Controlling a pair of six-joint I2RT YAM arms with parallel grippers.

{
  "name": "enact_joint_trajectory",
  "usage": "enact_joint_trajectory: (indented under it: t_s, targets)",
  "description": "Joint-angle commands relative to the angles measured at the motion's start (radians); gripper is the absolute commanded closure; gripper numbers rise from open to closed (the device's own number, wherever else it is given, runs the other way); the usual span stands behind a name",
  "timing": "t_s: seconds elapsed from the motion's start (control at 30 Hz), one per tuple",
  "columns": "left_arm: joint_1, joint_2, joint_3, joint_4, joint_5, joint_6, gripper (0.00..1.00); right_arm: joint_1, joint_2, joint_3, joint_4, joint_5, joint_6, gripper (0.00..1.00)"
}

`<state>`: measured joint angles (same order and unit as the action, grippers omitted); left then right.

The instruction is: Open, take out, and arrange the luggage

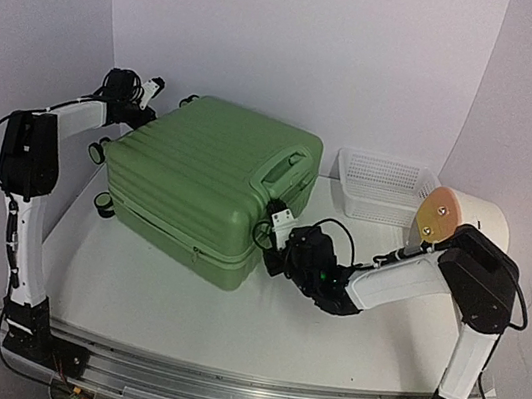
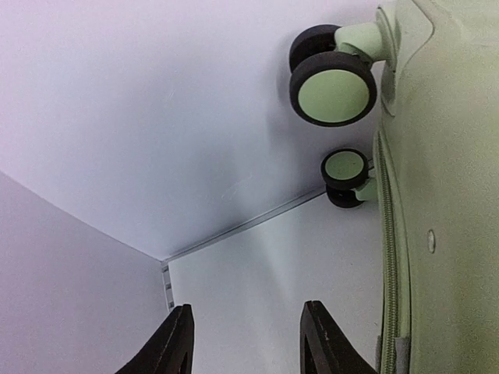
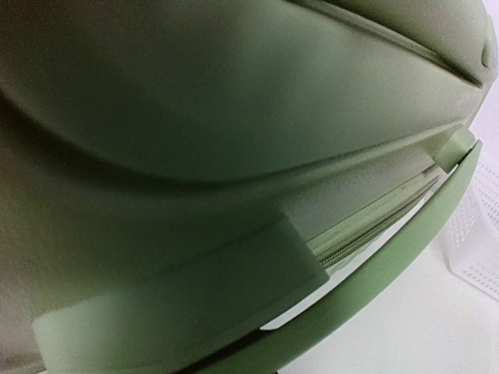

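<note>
A white counter [image 1: 176,317] fills the scene, closed in by plain white walls [image 1: 302,33] on the left, far and right sides. At the far right stands a white mesh basket [image 1: 385,183], near the suitcase's far right corner but apart from it. Just right of the basket lies a cream cylinder [image 1: 471,217] on its side, its orange face turned left. The right arm's elbow is in front of the cylinder, and its forearm runs left across the counter towards the suitcase.

The suitcase [image 1: 207,185] lies flat on the left and middle of the counter, closed. It is a light-green hard case with ribs along its upper shell. A handle [image 1: 285,172] is set into its right side, a zip [image 2: 387,273] runs round the seam, and black wheels [image 2: 333,89] with green hubs stick out at its left end.

The left gripper [image 2: 245,343] is at the far left corner of the suitcase, just beside the wheels. Its fingers [image 2: 327,343] stand partly apart with only bare counter between them, holding nothing.

The right gripper [image 1: 269,232] is right up against the near right corner, below the handle. Its own camera shows mostly green shell, seam and handle very close. Its jaws are closed, and whether they pinch anything cannot be told.
</note>
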<state>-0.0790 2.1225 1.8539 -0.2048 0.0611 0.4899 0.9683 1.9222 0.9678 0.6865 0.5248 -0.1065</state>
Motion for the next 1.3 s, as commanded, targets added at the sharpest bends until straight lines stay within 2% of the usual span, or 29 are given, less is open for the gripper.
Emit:
enact_joint_trajectory:
  t_s: [0.0,0.13,0.23,0.33,0.4,0.47,0.6,0.73,0.87,1.03,1.2,1.27]
  targets:
    - [-0.208,0.059,0.073,-0.162,0.252,-0.032,0.58,0.193,-0.057,0.08,0.207,0.041,-0.047,1.0]
    - [-0.206,0.055,0.181,-0.244,0.247,0.038,0.54,0.258,-0.013,0.134,0.165,0.08,-0.043,1.0]
    - [-0.198,0.033,0.258,-0.258,0.225,0.06,0.48,0.271,0.013,0.173,0.121,0.064,-0.018,1.0]
    - [-0.176,0.034,0.402,-0.317,0.215,0.059,0.4,0.272,0.03,0.192,0.105,0.093,-0.007,1.0]
    - [-0.169,0.025,0.48,-0.368,0.212,0.076,0.34,0.272,0.045,0.214,0.1,0.076,-0.01,1.0]
    - [-0.17,-0.007,0.493,-0.418,0.233,0.101,0.3,0.272,0.072,0.251,0.092,0.011,-0.015,1.0]
    - [-0.189,-0.16,0.37,-0.5,0.341,0.139,0.29,0.271,0.153,0.349,0.058,-0.098,-0.034,1.0]
    - [-0.242,-0.234,0.363,-0.759,0.477,0.195,0.31,0.27,0.221,0.425,0.054,-0.112,-0.048,1.0]
    - [-0.329,-0.353,0.231,-0.941,0.518,0.242,0.32,0.27,0.231,0.422,0.053,-0.087,-0.051,1.0]
    - [-0.472,-0.474,0.054,-1.018,0.407,0.227,0.31,0.268,0.234,0.396,0.053,-0.067,-0.047,1.0]
    - [-0.618,-0.614,-0.188,-0.94,0.234,0.201,0.33,0.268,0.231,0.386,0.051,-0.07,-0.038,1.0]
    - [-0.624,-0.654,-0.246,-0.889,0.196,0.205,0.33,0.268,0.229,0.381,0.051,-0.064,-0.033,1.0]
